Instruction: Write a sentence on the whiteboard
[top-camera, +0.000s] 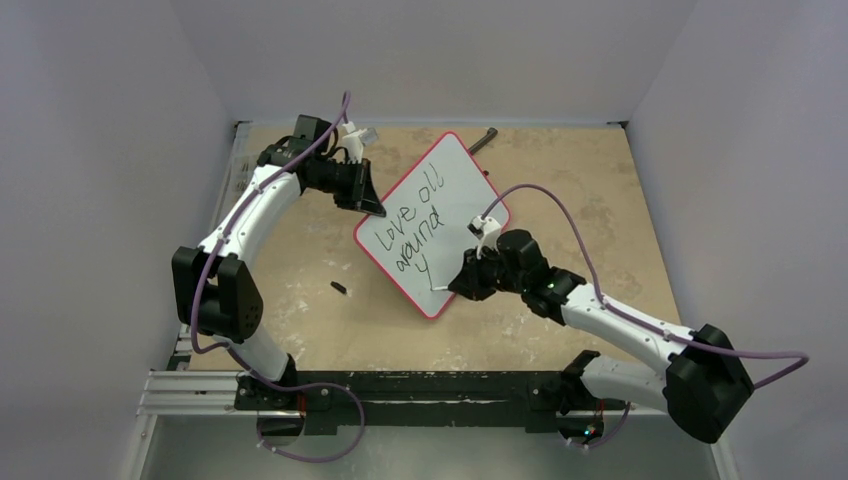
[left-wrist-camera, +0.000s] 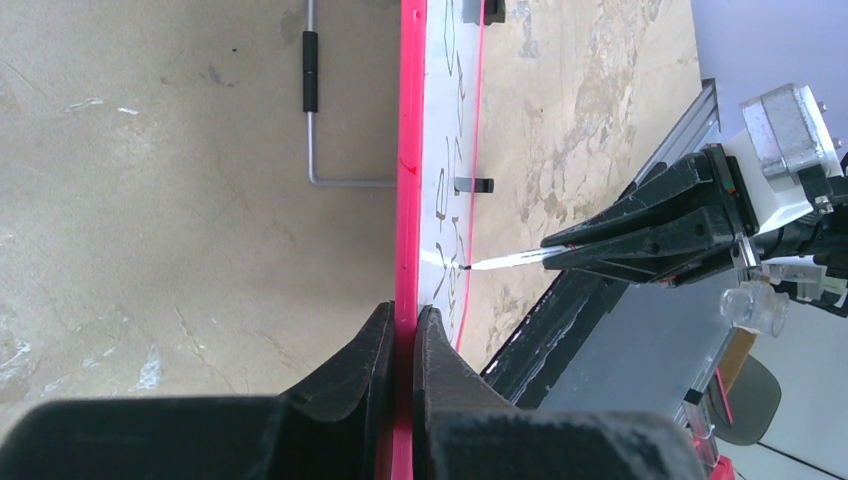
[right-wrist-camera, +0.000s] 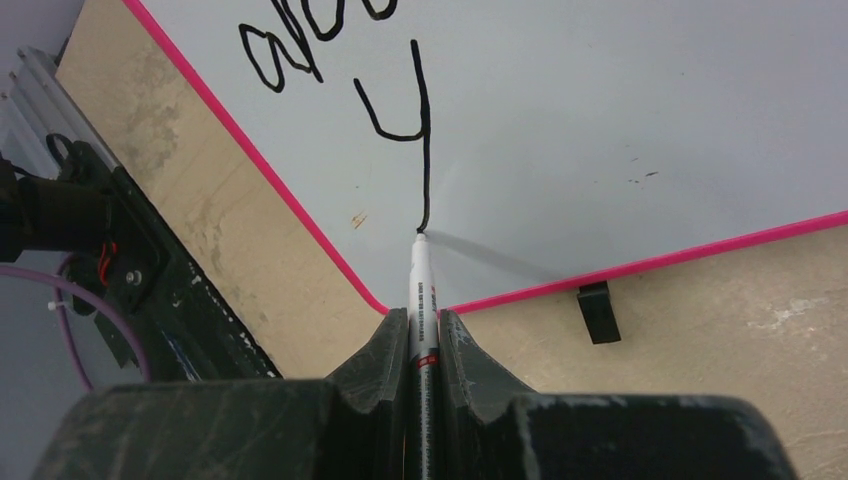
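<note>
Right wrist view: my right gripper (right-wrist-camera: 421, 322) is clamped on the marker (right-wrist-camera: 420, 270), its tip touching the whiteboard (right-wrist-camera: 620, 110) at the foot of the "y". Blank board for the rest of the sentence (top-camera: 415, 225) lies right of that stroke. My left gripper (left-wrist-camera: 405, 325) pinches the board's pink rim on the opposite edge.

Smooth glossy whiteboard (top-camera: 452, 178) (faint sheen), matt scuffed table (top-camera: 600, 200)

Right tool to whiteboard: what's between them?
A white marker, clamped in the right tool, its tip touching the whiteboard; the right wrist view shows it.
</note>
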